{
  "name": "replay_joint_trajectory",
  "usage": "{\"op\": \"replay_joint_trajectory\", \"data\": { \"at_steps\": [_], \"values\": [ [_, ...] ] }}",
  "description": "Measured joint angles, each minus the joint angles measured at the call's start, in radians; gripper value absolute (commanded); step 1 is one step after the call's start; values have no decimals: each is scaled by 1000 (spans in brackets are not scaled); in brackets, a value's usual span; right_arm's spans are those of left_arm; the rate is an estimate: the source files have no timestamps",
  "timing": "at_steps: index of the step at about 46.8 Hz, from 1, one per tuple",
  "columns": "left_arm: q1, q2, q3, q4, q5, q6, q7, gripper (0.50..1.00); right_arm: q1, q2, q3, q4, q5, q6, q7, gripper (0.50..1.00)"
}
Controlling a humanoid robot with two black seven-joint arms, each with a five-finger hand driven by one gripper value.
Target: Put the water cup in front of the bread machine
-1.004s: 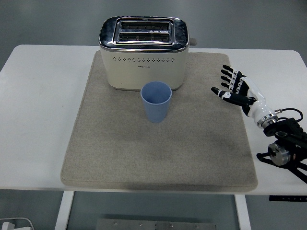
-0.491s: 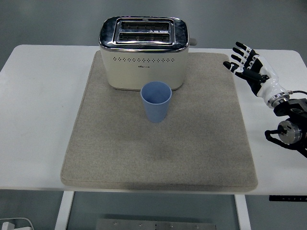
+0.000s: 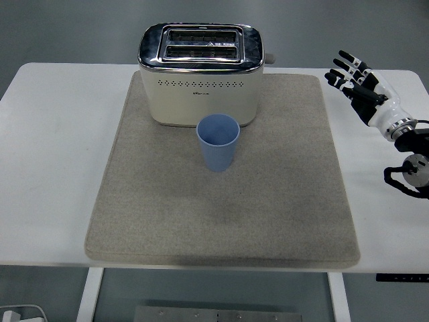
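Note:
A blue water cup (image 3: 218, 141) stands upright on the beige mat (image 3: 221, 215), just in front of the cream and chrome bread machine (image 3: 200, 75) and very close to its front face. My right hand (image 3: 351, 75) hovers at the table's far right, well away from the cup, fingers spread and holding nothing. The left arm does not show.
The mat covers the middle of the white table (image 3: 53, 154). The bread machine sits at the mat's far edge, its lever knob (image 3: 270, 59) sticking out on the right. A white object (image 3: 17, 315) lies on the floor at the bottom left.
My right hand has drawn back from the mat's right edge, moving up and rightward toward the table's far right side. The cup and bread machine have not moved.

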Motion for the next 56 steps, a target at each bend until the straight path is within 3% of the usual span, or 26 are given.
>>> {"op": "replay_joint_trajectory", "data": {
  "at_steps": [13, 29, 41, 56],
  "values": [
    [0, 0, 0, 0, 0, 0, 0, 1000, 68, 20, -2, -54, 11, 52, -52, 921],
    [0, 0, 0, 0, 0, 0, 0, 1000, 138, 188, -17, -213, 112, 96, -200, 930],
    [0, 0, 0, 0, 0, 0, 0, 1000, 146, 236, -13, -233, 113, 99, -215, 930],
    [0, 0, 0, 0, 0, 0, 0, 1000, 137, 248, -1, -233, 103, 37, -217, 930]
  ]
}}
